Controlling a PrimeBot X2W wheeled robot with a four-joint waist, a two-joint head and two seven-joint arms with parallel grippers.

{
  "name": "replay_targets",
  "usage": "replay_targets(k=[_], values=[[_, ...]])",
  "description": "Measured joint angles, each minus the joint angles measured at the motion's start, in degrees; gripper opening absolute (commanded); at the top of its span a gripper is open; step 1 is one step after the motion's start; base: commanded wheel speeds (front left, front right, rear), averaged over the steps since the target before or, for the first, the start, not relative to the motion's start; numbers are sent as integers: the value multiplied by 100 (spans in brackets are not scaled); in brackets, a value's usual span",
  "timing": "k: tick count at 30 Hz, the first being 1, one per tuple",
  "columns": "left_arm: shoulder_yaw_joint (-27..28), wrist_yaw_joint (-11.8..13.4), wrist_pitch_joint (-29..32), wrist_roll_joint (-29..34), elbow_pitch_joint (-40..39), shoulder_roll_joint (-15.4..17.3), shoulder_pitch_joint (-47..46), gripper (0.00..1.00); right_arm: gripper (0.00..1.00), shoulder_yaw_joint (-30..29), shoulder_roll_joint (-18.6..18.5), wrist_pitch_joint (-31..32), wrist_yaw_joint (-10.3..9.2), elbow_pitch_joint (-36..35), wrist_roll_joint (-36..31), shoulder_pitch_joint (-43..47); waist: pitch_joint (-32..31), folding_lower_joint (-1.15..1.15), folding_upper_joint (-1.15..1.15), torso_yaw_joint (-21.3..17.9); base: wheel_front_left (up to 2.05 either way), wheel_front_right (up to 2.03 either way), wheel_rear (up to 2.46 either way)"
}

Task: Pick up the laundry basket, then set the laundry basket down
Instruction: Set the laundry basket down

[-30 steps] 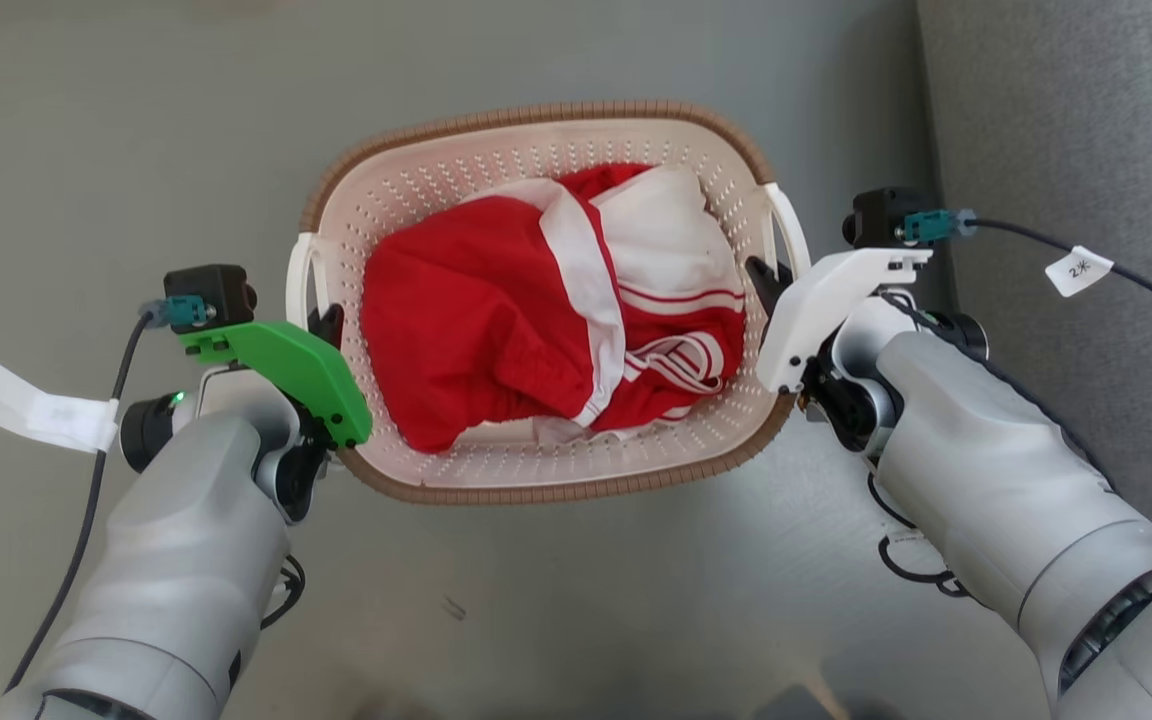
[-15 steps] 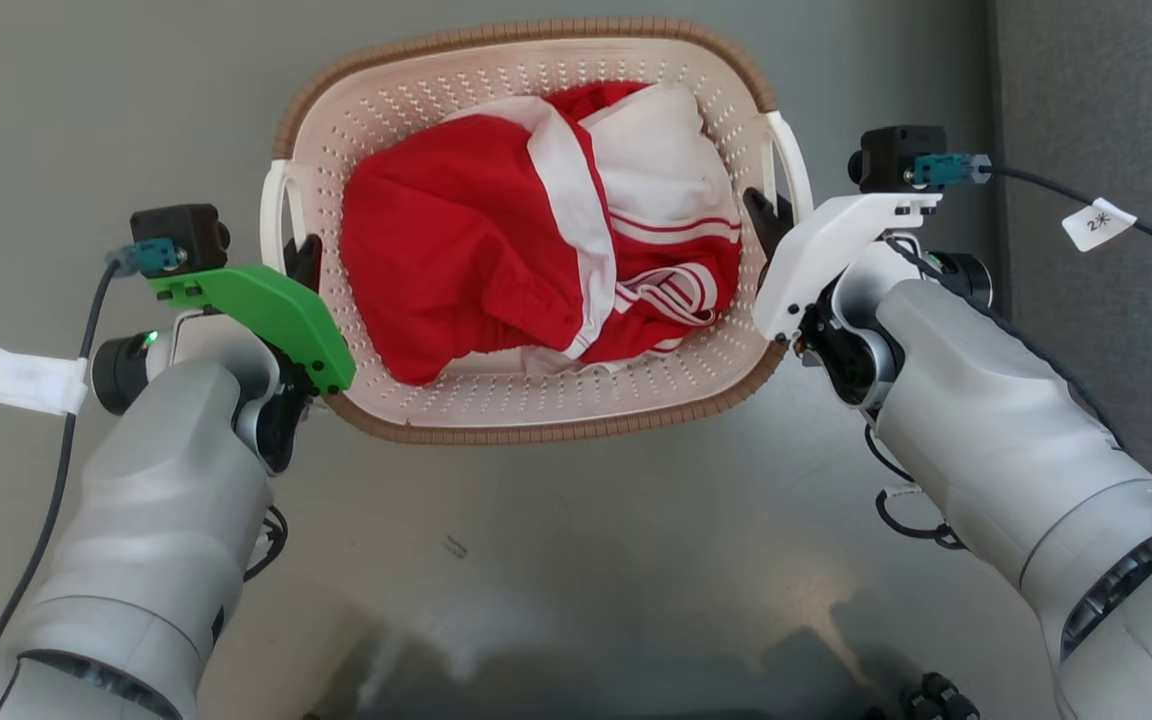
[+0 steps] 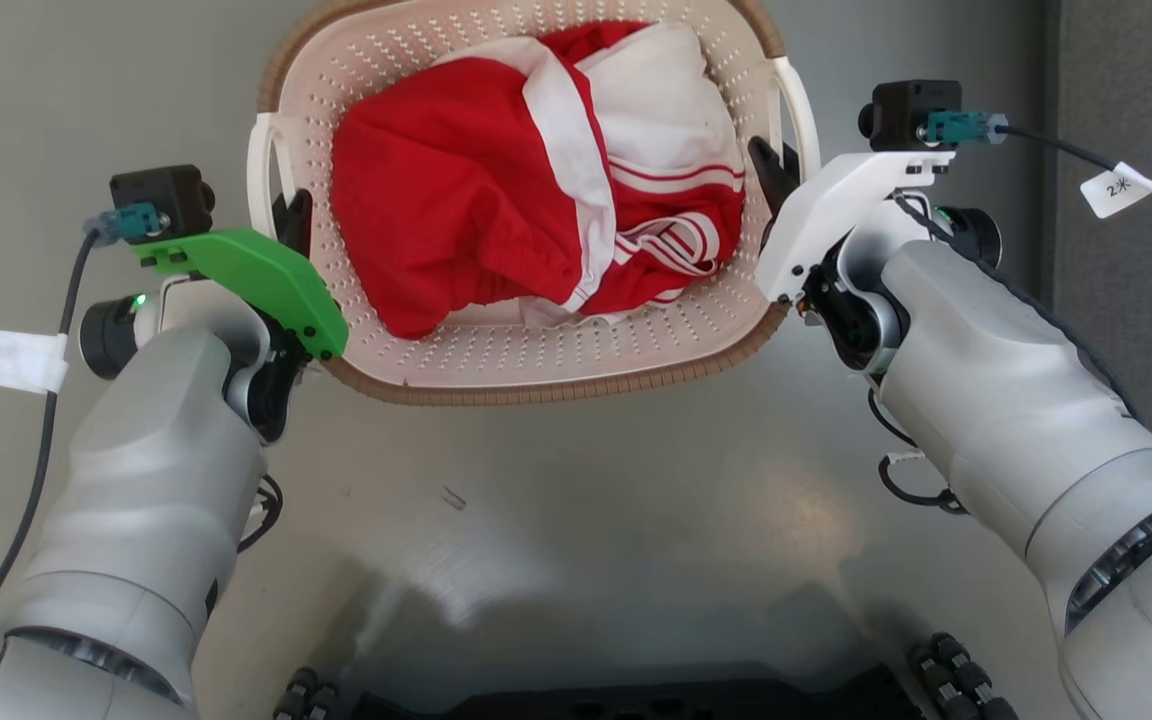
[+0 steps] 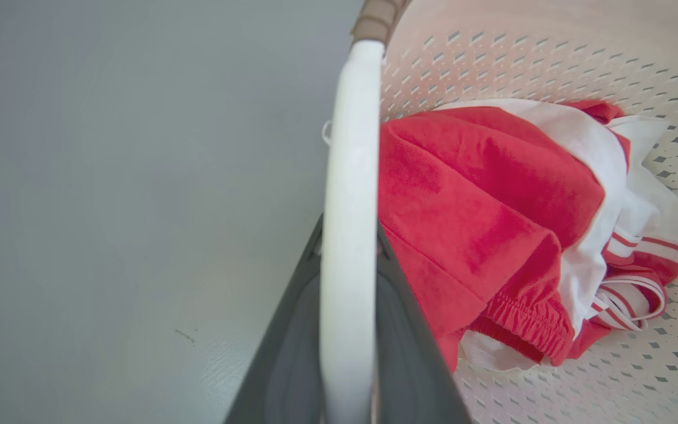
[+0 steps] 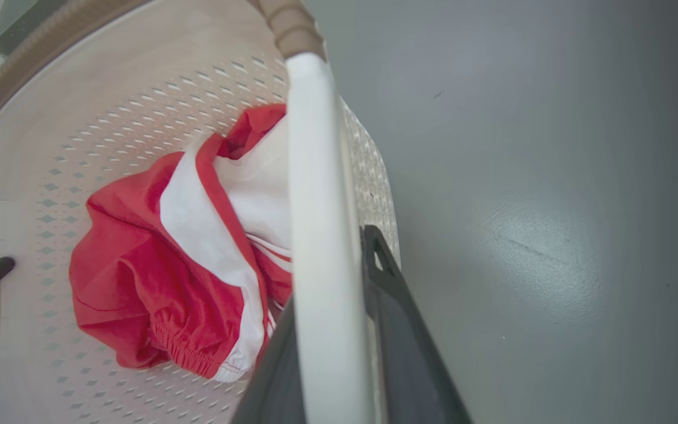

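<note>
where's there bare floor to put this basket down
Bare floor runs from the laundry basket near rim to the robot's base; more lies outside the left gripper. It is tighter beside the right gripper, near the darker grey surface.

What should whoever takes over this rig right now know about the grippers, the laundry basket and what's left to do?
Grippers: the left gripper is shut on the left handle, a finger on each side of the loop. The right gripper is shut on the right handle the same way.
Things: the laundry basket sits between both arms over the grey floor, with a red and white garment inside.
Done: both handles gripped. I cannot tell whether the basket is off the floor.
Left: confirm the lift, set the basket down, open both grippers.
</note>
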Motion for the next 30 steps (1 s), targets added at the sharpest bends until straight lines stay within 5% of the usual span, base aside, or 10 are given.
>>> replay_targets(k=[30], values=[[-64,-56,-142,45,63,10,-442,0,0,180,-52,-162,0,7,160,-369,720,0,0,46,0,0,0]])
